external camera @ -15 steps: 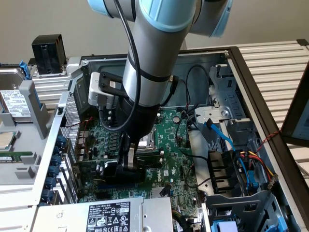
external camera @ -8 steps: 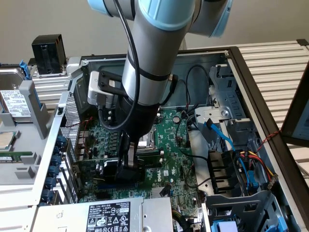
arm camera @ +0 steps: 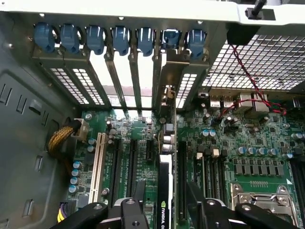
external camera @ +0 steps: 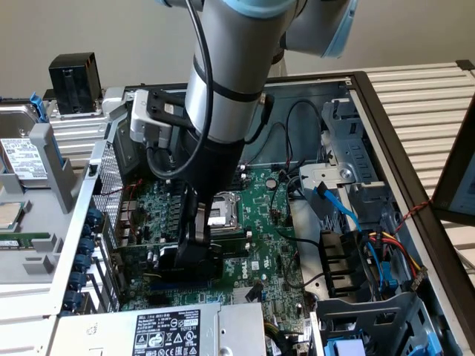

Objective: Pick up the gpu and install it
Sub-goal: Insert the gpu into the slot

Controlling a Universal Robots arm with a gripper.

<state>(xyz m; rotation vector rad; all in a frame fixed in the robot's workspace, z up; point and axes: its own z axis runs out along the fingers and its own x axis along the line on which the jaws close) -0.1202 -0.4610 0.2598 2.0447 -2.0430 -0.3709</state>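
The gpu (arm camera: 165, 179) stands on edge in a black expansion slot of the green motherboard (arm camera: 224, 143). Its metal bracket (arm camera: 167, 90) reaches up to the slotted rear wall of the case. My gripper (arm camera: 166, 200) straddles the card, open, with one black finger (arm camera: 138, 193) on each side and a small gap between each pad and the card. In the exterior view the arm reaches down into the open computer case, and the gripper (external camera: 194, 248) sits low over the motherboard (external camera: 260, 222) near the case's rear wall.
Blue slot clips (arm camera: 119, 38) line the rear wall. A white slot (arm camera: 97, 167) and further black slots lie beside the card. The processor socket (arm camera: 262, 200) is close by. Cables (external camera: 349, 215), a drive cage (external camera: 349, 156) and the power supply (external camera: 171, 330) crowd the case.
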